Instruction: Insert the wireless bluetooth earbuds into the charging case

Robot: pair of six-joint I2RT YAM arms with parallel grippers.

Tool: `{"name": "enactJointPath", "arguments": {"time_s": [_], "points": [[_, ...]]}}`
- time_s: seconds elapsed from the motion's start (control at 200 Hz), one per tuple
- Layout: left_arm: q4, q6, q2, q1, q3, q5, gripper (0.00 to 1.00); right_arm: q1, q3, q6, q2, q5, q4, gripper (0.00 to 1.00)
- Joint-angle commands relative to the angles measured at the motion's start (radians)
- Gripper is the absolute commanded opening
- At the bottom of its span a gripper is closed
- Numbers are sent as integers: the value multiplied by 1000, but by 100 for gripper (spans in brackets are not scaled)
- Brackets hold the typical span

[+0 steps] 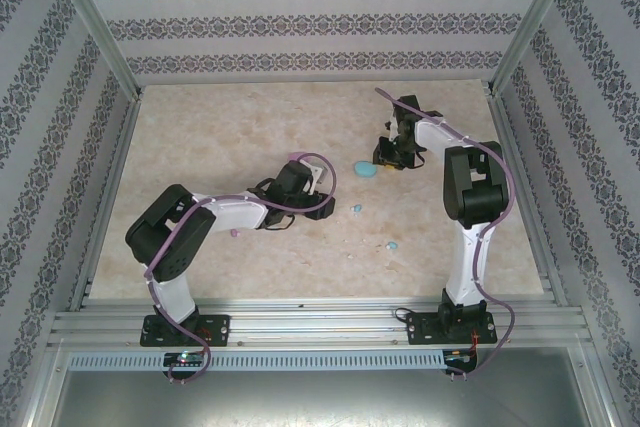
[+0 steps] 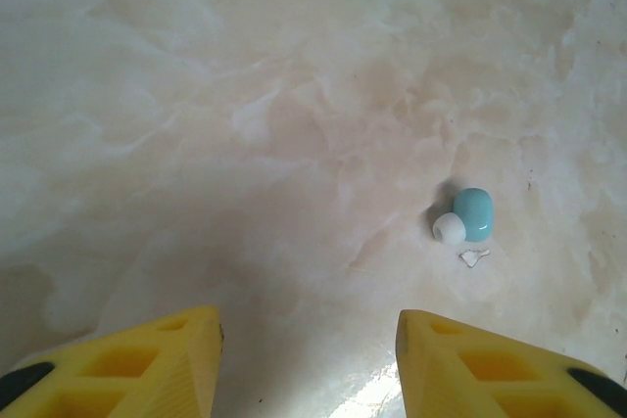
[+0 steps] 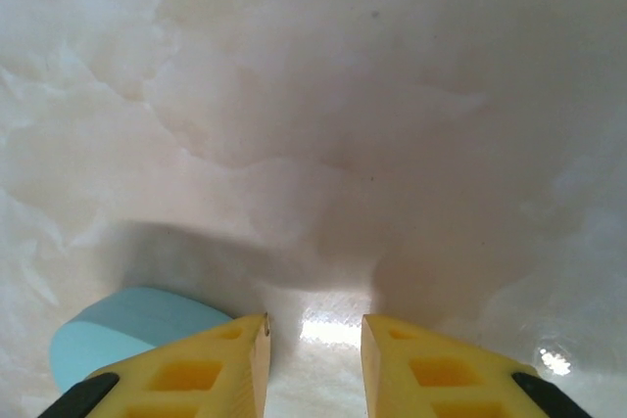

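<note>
Blue bud (image 2: pixel 473 214) lies on the desk (image 2: pixel 245 144), right of your left end effector (image 2: pixel 309 318), which is spread around nothing; the right end effector (image 3: pixel 315 322) is narrowly spread, empty, beside the blue case (image 3: pixel 127 335). Close now and you pinch air, or knock the case away

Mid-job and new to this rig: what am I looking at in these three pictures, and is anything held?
Two robot arms are bolted to a table. The overhead view shows the left arm and right arm. The other two pictures come from cameras on their wrists; the yellow wedges are each arm's jaws. On the table lie a blue case and two small blue earbuds. The left wrist view shows one earbud ahead of its jaws; the right shows the case beside its jaws. Both jaws stand apart, holding nothing.
</note>
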State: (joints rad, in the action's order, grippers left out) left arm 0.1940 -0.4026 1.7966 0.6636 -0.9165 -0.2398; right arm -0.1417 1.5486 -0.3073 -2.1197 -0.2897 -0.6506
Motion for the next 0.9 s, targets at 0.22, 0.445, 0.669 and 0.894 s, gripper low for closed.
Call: {"name": "enactJointPath", "arguments": {"time_s": [0.22,0.445,0.669,0.894], "points": [[-8,-48,-3,10,-8,10,49,-39,-96,9,66,-24,-26,30],[-22,-62,-14,10,-2,27,48,-105,-77,-5,73,-23,-54,30],[-60,-63,-46,7,3,80,49,-165,-62,-43,92,-65,-43,30],[-221,116,24,7,-186,54,61,-100,-175,-132,242,-156,66,32]]}}
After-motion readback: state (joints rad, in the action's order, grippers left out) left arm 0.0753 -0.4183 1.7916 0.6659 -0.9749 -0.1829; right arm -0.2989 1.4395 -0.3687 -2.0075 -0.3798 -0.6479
